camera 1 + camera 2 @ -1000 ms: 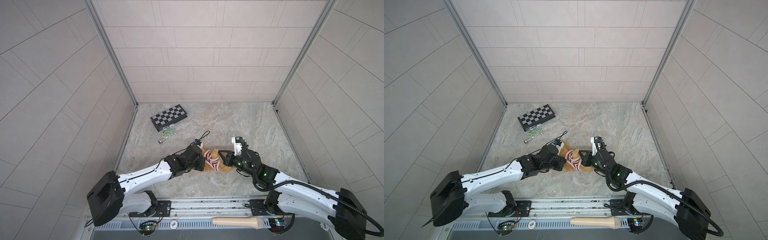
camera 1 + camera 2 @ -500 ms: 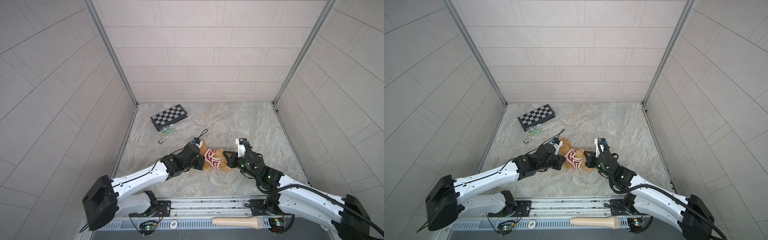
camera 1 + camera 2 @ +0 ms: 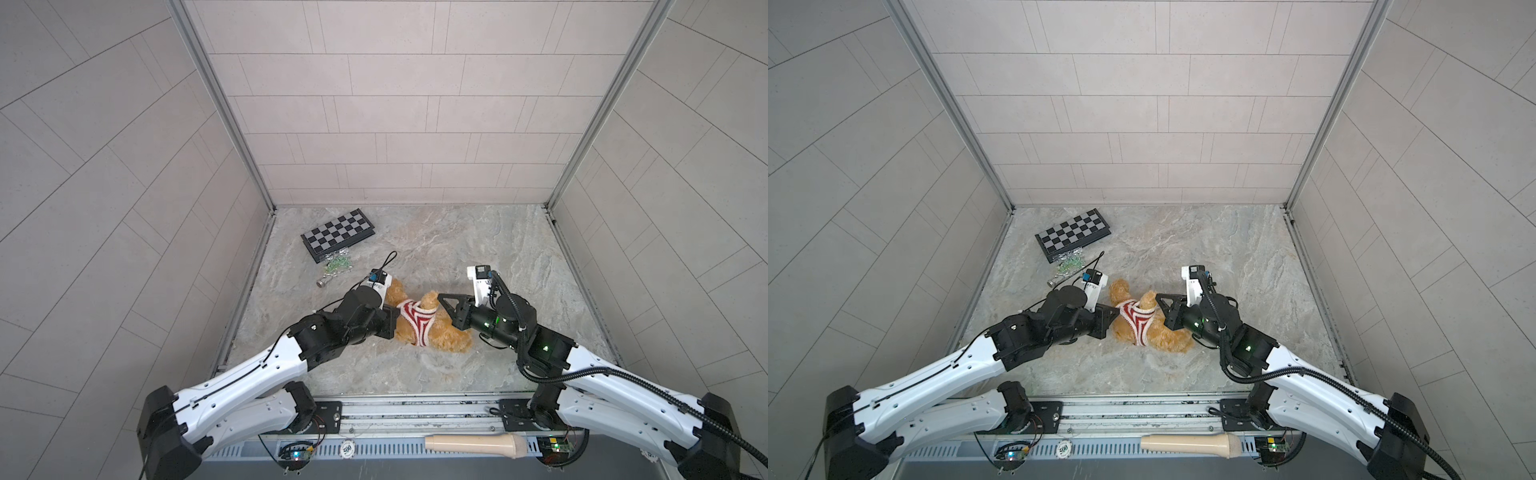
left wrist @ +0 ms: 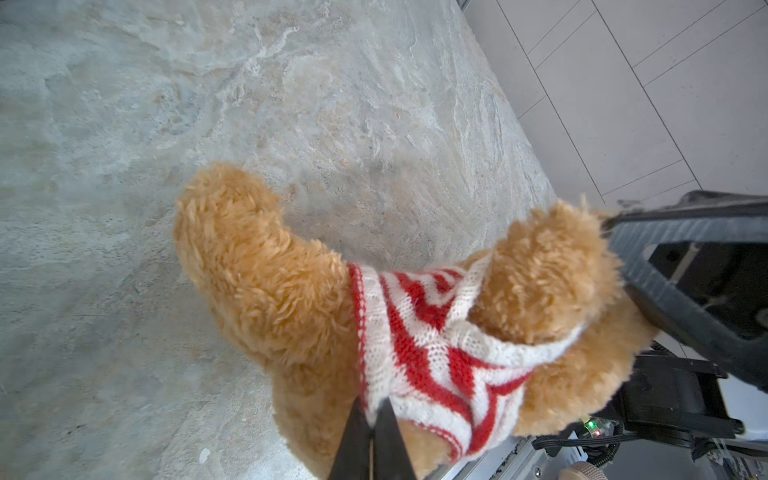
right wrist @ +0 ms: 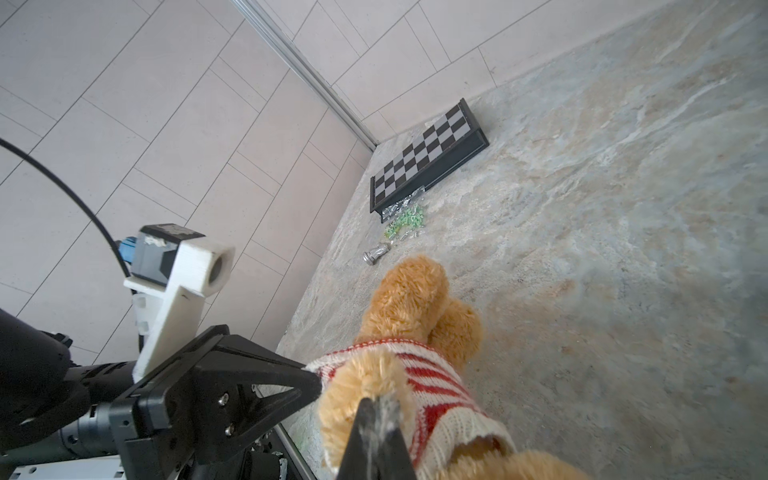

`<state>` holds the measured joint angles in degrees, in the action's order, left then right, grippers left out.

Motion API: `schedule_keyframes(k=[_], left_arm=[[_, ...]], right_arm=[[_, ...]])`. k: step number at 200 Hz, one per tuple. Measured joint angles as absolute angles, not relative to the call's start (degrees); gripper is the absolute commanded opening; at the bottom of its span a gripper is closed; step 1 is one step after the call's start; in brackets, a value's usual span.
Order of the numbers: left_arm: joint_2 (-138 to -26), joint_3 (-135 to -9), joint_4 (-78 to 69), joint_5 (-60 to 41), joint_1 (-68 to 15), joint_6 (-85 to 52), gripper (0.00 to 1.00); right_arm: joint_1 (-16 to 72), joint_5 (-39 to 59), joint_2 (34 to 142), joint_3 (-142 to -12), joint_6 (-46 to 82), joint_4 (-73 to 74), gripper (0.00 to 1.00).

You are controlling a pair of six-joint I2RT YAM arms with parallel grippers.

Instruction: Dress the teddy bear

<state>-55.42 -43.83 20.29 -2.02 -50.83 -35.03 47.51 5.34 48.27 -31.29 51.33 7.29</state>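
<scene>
Fingers (image 4: 353, 442) of the left gripper (image 4: 371, 415) clenched, pinching the sweater (image 4: 432, 345) at its hem. Right gripper (image 5: 376, 409) also clenched, tips against the fur of a limb poking out of the knit; cannot tell if fur or wool is caught. Bear (image 3: 449, 338) lies on the table (image 3: 478, 241), front-middle, between the two grippers, red-and-white sweater around its trunk, two limbs sticking out toward the back. Only readable mark: "500" on a round chip (image 3: 347, 448) on the front rail (image 3: 415, 415). Beside it on the rail, a beige handle-shaped thing (image 3: 473, 444). Back left: folded chessboard (image 3: 338, 235), with a clear bag of green bits (image 3: 337, 264) touching its near edge, and a small silver piece (image 3: 324, 282) on its side just beside the left wrist camera. These sit near the left arm, apart from the bear. Each gripper's body crowds one side of the bear. Tiled walls close the table on three sides, metal strips along the left and right edges. Bear is well apart from every wall. Open marble behind it and to the right, bare strip in front up to the rail.
</scene>
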Motion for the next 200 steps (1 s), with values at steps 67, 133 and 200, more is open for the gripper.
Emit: schedule_keyframes(k=[67,133,200], left_arm=[[-71.5,-45.3,14.3,-3.4,-48.8,-35.0,0.00],[-83.8,-53.7,9.5,-6.3,-44.7,-33.3,0.00],[-90.1,-58.6,8.9,-6.3,-43.6,-32.2,0.00]], right_arm=[[42.4,3.4,57.2,-23.0,55.3,11.9,0.00],[35.0,5.1,65.4,-29.3,46.6,11.0,0.00],[33.3,9.0,68.4,-38.9,34.7,0.8,0.34]])
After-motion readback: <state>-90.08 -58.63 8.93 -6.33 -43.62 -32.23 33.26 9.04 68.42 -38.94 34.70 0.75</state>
